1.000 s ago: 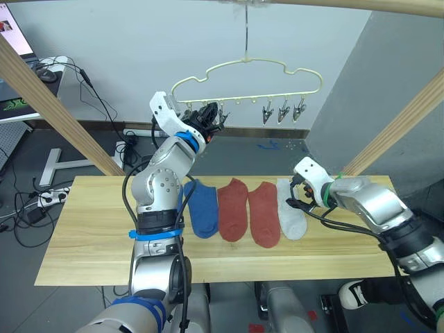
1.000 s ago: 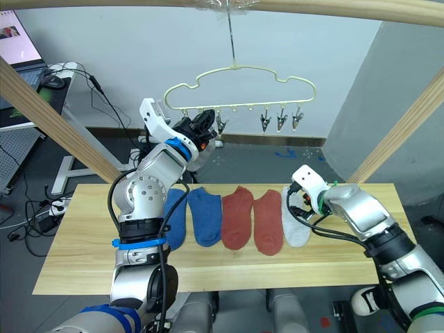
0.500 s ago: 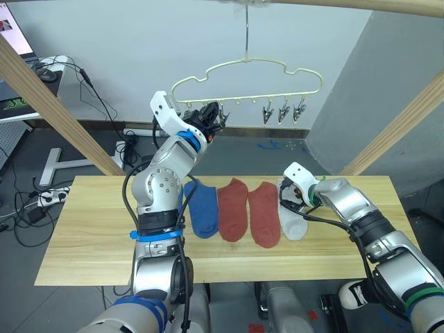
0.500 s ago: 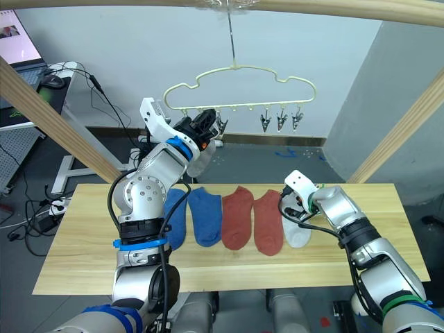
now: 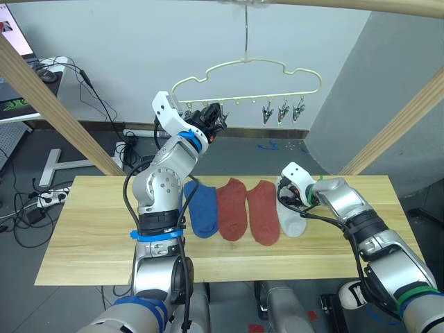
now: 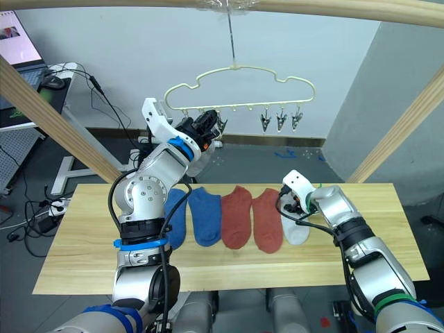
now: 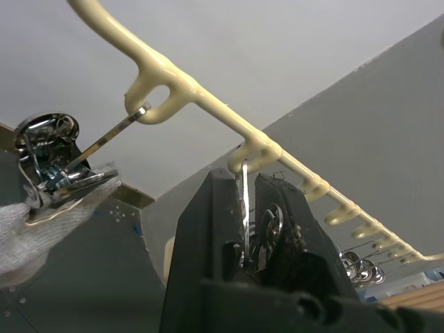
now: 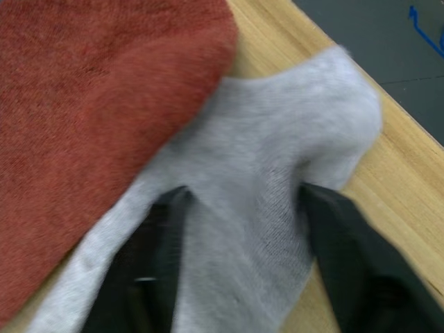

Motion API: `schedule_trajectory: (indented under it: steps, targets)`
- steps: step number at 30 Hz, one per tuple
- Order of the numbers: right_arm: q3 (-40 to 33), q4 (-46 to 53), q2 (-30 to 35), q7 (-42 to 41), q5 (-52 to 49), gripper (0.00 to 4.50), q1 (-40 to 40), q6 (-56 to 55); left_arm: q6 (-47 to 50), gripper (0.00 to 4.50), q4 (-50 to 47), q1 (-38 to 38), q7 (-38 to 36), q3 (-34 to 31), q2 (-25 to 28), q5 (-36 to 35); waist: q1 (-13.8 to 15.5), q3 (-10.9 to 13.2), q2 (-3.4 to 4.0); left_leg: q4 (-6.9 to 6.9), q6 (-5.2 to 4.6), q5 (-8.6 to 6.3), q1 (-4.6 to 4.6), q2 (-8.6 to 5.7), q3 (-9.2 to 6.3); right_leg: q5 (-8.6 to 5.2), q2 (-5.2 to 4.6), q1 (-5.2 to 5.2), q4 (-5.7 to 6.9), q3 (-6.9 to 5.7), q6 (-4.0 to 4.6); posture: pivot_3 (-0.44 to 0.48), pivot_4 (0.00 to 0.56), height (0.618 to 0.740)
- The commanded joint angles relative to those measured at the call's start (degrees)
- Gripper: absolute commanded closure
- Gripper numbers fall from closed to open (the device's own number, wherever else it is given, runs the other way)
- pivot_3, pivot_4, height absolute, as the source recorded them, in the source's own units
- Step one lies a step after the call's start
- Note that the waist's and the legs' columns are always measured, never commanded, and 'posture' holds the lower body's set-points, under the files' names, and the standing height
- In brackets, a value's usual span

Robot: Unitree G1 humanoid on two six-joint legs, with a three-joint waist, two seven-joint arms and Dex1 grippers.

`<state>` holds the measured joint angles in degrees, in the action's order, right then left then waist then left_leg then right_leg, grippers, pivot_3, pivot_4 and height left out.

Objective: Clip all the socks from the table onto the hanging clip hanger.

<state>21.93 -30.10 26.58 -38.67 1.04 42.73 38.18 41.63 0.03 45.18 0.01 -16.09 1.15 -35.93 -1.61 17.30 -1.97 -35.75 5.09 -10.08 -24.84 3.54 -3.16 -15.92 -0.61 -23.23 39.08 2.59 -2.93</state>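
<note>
Bench [image 5: 90, 229] of light wood, nearest, carrying a row of socks: two blue socks [image 6: 205, 215], two rust-red socks [image 5: 232, 211], and one light grey sock [image 5: 290, 211] at the robot's right end. The right hand [image 8: 239, 229] is lowered onto the upper part of this grey sock, its fingers [image 8: 149, 270] spread apart on either side of a band of fabric, not yet closed. Judged step: gathering the grey sock for lifting. To do it well, the fingers should close near the cuff edge so that a free margin of fabric remains for the clip, and without catching the adjacent red sock, which touches the grey one.

Farther back and higher, the clip hanger [image 5: 246, 66] hangs from an overhead pole. The left hand [image 7: 243, 222] is clenched on one metal clip [image 7: 244, 201] near the hanger's left end; a neighbouring clip [image 7: 52, 173] grips a piece of pale grey fabric. Three clips [image 5: 281, 111] at the right end hang empty. No containers are present.
</note>
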Motion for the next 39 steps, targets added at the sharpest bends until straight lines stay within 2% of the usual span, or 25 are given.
schedule_trajectory:
  steps: [1, 4, 8, 13, 17, 22, 28, 33, 39]
  targets:
    - [-0.56, -0.78, 0.25, 0.02, 1.56, 3.43, -1.89, 1.18, 0.95, 4.20, -1.87, 0.47, -0.37, -0.75, 0.68, -1.97, 0.00, 0.00, 0.00, 0.00, 0.00, 0.00, 0.00, 0.00, 0.00, 0.00, 0.00, 0.00, 0.00, 0.00, 0.00, 0.049, 0.291, 0.740]
    - [-1.00, -0.37, 0.03, -0.16, 1.62, 4.41, -2.27, 1.50, 2.55, 4.20, -1.29, 0.84, -0.52, -2.21, 1.46, -3.80, -0.01, 0.00, 0.00, 0.01, 0.00, 0.00, 0.00, 0.00, 0.00, 0.00, 0.00, 0.00, -0.01, 0.00, 0.00, 0.047, 0.286, 0.740]
    - [-2.20, 2.42, 0.59, -0.16, 1.52, 4.41, -3.39, 2.27, 6.48, 4.20, -0.49, 1.58, -0.24, -5.32, 1.72, -9.21, 0.00, 0.00, 0.00, 0.01, 0.00, 0.00, 0.00, 0.00, -0.01, 0.00, 0.00, 0.00, -0.02, 0.00, -0.01, 0.040, 0.276, 0.740]
    - [-11.97, 21.32, 2.10, 0.22, -4.76, 4.41, -7.82, 10.93, 11.36, 4.20, 2.36, 2.93, 2.07, -10.69, 1.45, -17.60, 0.19, 0.00, 0.00, 0.04, 0.00, 0.00, -0.08, -0.02, -0.04, 0.00, -0.02, -0.05, -0.05, -0.03, -0.01, 0.024, 0.259, 0.740]
    - [-21.52, 36.58, -0.23, 0.61, -13.39, 4.41, -10.15, 22.22, 12.91, 4.20, 4.56, 3.86, 4.17, -12.34, 2.06, -20.37, -0.06, 0.00, 0.01, 0.04, 0.01, -0.01, -0.10, -0.02, -0.03, 0.00, -0.03, -0.06, -0.07, -0.03, -0.01, 0.010, 0.248, 0.740]
    - [-31.43, 46.99, -6.09, 3.98, -22.12, 4.41, -7.13, 34.43, 12.83, 4.20, 6.71, 4.95, 6.12, -13.64, 2.34, -23.03, -0.15, 0.00, 0.01, 0.04, 0.01, 0.00, -0.06, 0.02, -0.06, 0.00, 0.01, -0.06, -0.03, -0.06, -0.01, -0.006, 0.242, 0.740]
    - [-34.72, 49.40, -13.97, 8.87, -27.16, 4.41, -1.60, 40.86, 12.82, 4.20, 8.50, 5.71, 7.31, -13.80, 3.36, -24.38, -0.15, -0.01, 0.02, 0.05, 0.01, 0.00, -0.07, 0.02, -0.05, 0.01, 0.01, -0.07, -0.04, -0.07, 0.00, -0.011, 0.238, 0.740]
    - [-34.08, 45.30, -19.13, 11.98, -28.71, 4.41, 2.64, 39.50, 12.62, 4.20, 9.17, 5.97, 9.58, -14.58, 2.73, -26.83, -0.12, -0.01, 0.03, 0.07, 0.01, 0.00, -0.08, 0.01, -0.05, 0.01, 0.00, -0.08, -0.05, -0.07, 0.01, 0.000, 0.235, 0.740]
    - [-32.13, 39.86, -21.70, 13.54, -29.05, 4.41, 4.82, 36.46, 12.56, 4.20, 10.11, 6.36, 12.53, -15.64, 2.44, -30.77, -0.10, -0.02, 0.03, 0.08, 0.01, 0.00, -0.08, 0.02, -0.05, 0.01, 0.00, -0.09, -0.05, -0.07, 0.01, 0.014, 0.232, 0.740]
